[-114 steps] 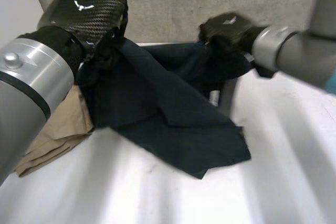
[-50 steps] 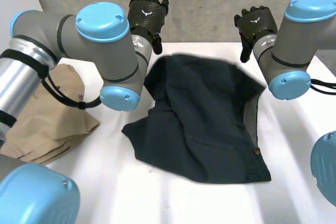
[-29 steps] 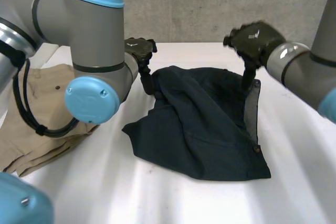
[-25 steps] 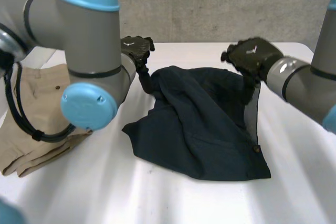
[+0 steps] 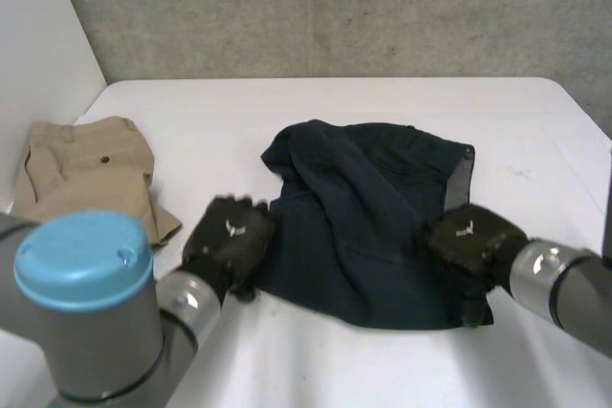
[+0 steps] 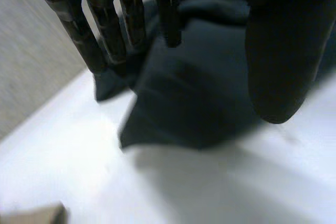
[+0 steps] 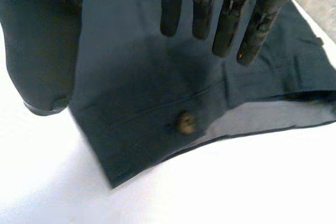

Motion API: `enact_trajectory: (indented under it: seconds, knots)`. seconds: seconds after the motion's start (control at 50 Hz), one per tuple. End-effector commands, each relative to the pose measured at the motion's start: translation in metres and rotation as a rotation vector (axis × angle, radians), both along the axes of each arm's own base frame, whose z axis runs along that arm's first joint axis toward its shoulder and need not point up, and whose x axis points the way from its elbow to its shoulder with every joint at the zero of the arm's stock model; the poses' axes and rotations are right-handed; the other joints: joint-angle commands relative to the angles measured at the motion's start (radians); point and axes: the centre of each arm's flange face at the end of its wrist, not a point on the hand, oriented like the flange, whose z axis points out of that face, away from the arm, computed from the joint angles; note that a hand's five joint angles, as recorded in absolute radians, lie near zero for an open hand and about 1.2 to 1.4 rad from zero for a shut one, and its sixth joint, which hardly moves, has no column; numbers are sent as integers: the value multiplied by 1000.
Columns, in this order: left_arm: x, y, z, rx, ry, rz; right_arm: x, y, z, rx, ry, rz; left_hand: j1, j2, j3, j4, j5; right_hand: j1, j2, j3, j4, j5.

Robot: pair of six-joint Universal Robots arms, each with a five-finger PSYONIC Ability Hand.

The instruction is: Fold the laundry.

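The left hand (image 5: 229, 241) and right hand (image 5: 466, 241) were brought from the far edge of the blue cloth (image 5: 368, 207) to its near corners, fingers open, nothing held; a fold seemed planned.

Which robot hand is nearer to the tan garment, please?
Left. The left robot hand is beside the tan garment; the right robot hand is at the navy garment's near right corner.

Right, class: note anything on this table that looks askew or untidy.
The dark blue garment lies rumpled on the table, creased ridges across it, one edge turned over showing paler lining. The tan garment to its left lies flatter.
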Motion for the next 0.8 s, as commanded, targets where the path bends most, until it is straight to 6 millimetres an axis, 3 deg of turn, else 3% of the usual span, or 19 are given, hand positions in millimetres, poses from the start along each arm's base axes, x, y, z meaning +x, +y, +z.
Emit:
enact_trajectory:
  seconds: [0.02,0.28,0.48,0.6,0.74,0.8]
  knots:
    - [9,9,-17,68,-45,4,-15,14,-26,61,-43,5,226,228,230,229,225,222,177,172,173,180]
    - [-12,-24,-42,79,-61,21,-20,-4,-46,-49,-75,-18,61,64,65,65,61,205,160,155,155,162]
    - [-31,-48,-48,56,-46,23,-16,-20,-58,-67,-73,-20,29,31,33,32,28,228,183,178,178,186]
    - [-37,-53,-49,46,-38,17,-15,-26,-59,-87,-77,-19,38,40,42,41,37,375,330,325,325,332]
    - [-43,-61,-51,29,-29,17,-12,-34,-61,-116,-84,-16,76,78,80,79,75,935,889,885,885,892]
    - [-46,-66,-54,25,-29,18,-11,-41,-59,-136,-94,-20,93,96,97,97,93,1062,1016,1012,1012,1019]
